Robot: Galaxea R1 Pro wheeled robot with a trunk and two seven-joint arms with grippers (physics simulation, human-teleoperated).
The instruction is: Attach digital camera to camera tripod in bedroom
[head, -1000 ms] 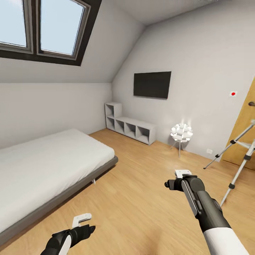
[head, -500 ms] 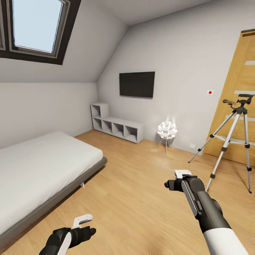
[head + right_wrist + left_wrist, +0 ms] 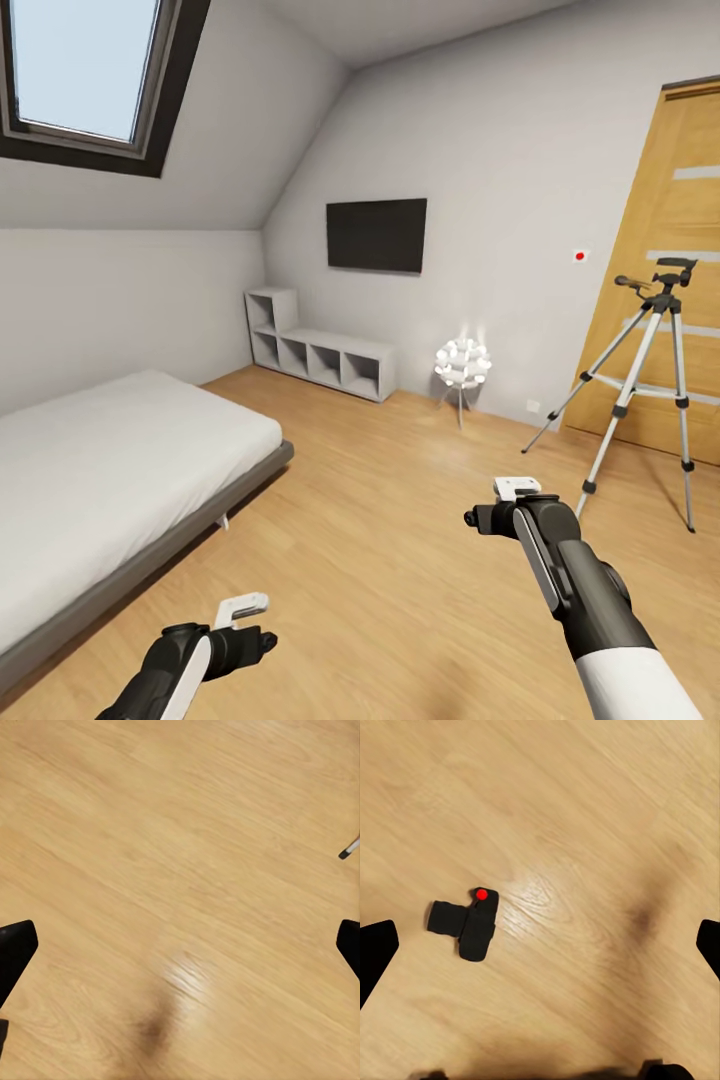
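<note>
The digital camera [image 3: 465, 926], small and matte black with a red dot on top, lies on the light wood floor below my left gripper [image 3: 540, 945], nearer one of its fingers. That gripper is open and empty, and it hangs low at the front left [image 3: 245, 612]. The camera tripod [image 3: 650, 380] stands at the right in front of the wooden door [image 3: 670, 250], with silver legs and a black head with a pan handle. My right gripper [image 3: 505, 500] is open over bare floor, left of the tripod. One tripod foot [image 3: 349, 852] shows in the right wrist view.
A grey platform bed [image 3: 110, 470] takes up the left side. White cube shelves [image 3: 320, 355] and a ball-shaped floor lamp [image 3: 462, 365] stand along the far wall under a black wall screen [image 3: 376, 234]. Open wood floor [image 3: 380, 520] lies between bed and tripod.
The whole view has swung to the right, so the camera moved: the tripod now shows nearly whole, with more of the door, and the skylight has slid left. Both arms hold nearly the same pose.
</note>
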